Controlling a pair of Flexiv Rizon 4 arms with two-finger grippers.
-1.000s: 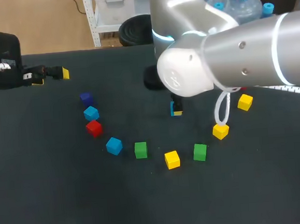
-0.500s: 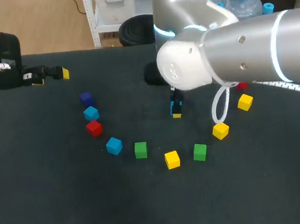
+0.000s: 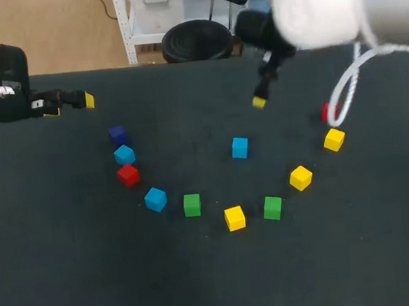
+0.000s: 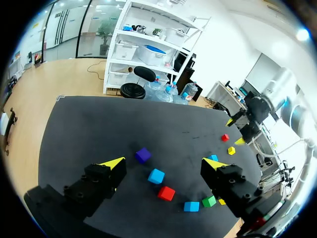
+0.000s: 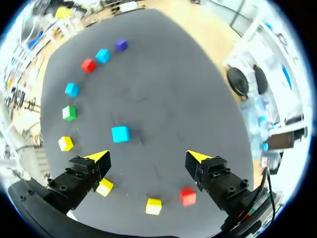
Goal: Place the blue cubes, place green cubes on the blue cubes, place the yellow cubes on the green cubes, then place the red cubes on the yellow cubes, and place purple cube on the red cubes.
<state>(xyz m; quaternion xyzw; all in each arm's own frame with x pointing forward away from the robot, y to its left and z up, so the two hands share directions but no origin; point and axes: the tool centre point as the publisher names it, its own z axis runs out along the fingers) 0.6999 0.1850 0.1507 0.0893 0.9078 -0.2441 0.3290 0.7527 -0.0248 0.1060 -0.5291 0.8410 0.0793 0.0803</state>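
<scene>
The right end effector (image 5: 147, 156) hangs high over the worktop (image 3: 201, 288), toward its far edge, with its two yellow-tipped fingers spread wide and nothing between them. Below and ahead of it the lone blue cube (image 3: 240, 147) sits flat on the dark surface, inside the curve of a loose arc of other cubes.

From the left, that arc starts with the purple cube (image 3: 118, 135). Just beside it is the second blue cube (image 3: 124, 154), then the red cube (image 3: 128, 174) close by. Next come the third blue cube (image 3: 155, 199), the green cube (image 3: 191, 204), the yellow cube (image 3: 234, 218) and the second green cube (image 3: 272, 207). The second yellow cube (image 3: 301, 177) and the third yellow cube (image 3: 334, 140) follow. The arc ends at the second red cube (image 3: 328, 112), partly hidden behind a white cable (image 3: 348, 88). Each cube rests directly on the worktop.

The left end effector (image 4: 163, 163) is at the far left of the worktop, well apart from the cubes. Its fingers are also spread and hold nothing.
</scene>
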